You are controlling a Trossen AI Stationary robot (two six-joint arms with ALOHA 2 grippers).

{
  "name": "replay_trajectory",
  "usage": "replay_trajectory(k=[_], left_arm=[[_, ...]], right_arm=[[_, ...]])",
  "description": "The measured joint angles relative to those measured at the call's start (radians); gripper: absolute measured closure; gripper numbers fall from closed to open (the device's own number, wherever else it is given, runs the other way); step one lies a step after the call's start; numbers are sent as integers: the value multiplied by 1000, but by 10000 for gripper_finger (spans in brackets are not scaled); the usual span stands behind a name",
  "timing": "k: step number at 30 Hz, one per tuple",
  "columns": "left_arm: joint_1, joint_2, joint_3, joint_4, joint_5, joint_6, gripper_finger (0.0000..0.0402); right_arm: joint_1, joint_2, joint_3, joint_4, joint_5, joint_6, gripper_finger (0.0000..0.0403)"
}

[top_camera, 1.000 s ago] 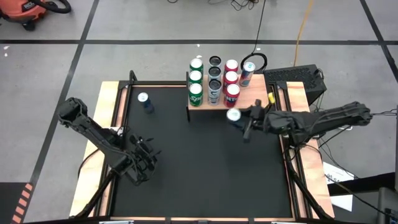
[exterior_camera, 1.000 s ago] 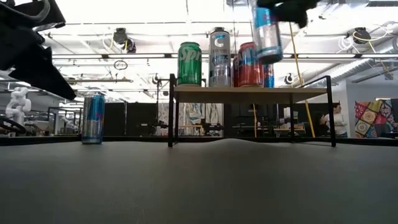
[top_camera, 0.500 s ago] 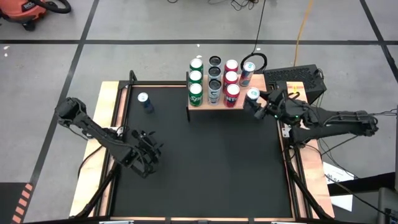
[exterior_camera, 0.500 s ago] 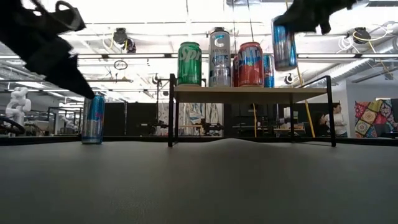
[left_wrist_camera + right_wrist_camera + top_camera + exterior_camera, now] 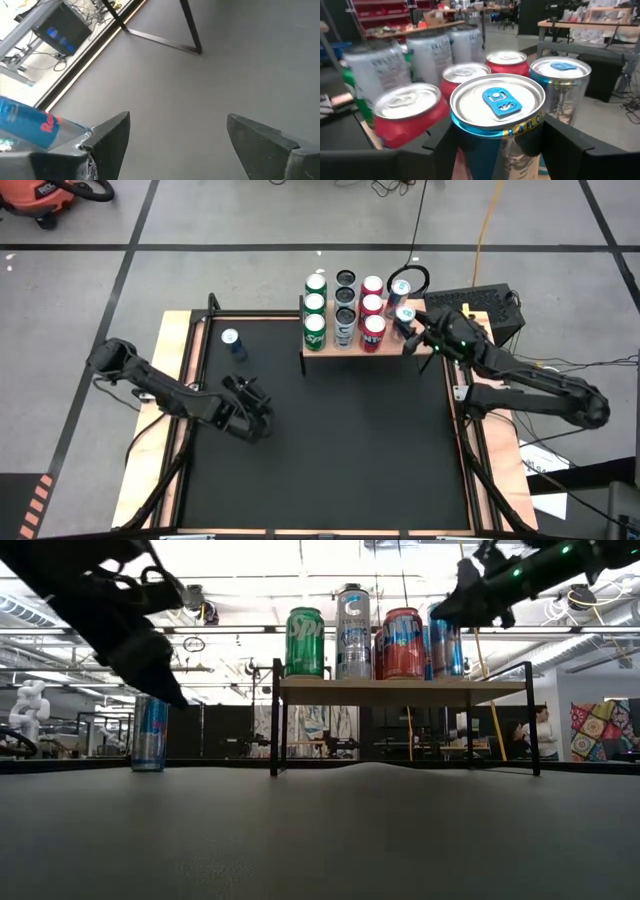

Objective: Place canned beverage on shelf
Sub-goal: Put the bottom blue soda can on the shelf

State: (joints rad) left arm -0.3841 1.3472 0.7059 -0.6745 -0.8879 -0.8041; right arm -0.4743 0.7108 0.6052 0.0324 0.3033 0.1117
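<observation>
Your right gripper (image 5: 409, 320) is clamped on a blue-and-silver can (image 5: 404, 313) at the right end of the shelf (image 5: 420, 345) — upright, its base at about the plank's level in the low view, though you cannot tell whether it rests on the wood. It sits just beside another blue can (image 5: 396, 286) and the red cans (image 5: 371, 305). The shelf holds three rows: green cans (image 5: 315, 304), silver cans (image 5: 345, 302), then the red ones, all upright with tabs unopened where the right wrist view shows their tops. Your left gripper (image 5: 256, 406) hangs over the black mat (image 5: 330, 450) with its fingers (image 5: 111, 134) spread apart, holding nothing. One more blue can (image 5: 232, 342) stands alone on the mat — well left of the shelf.
</observation>
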Motion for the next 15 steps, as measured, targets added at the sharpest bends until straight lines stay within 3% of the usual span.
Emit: replay_trajectory(k=[9,15], left_arm=[[139,0,-18,146,52,200,77],[203,-10,-100,231,101,244,77]], right_arm=[[-160,124,2,78,-191,0,188],[-222,145,2,101,-269,-11,184]])
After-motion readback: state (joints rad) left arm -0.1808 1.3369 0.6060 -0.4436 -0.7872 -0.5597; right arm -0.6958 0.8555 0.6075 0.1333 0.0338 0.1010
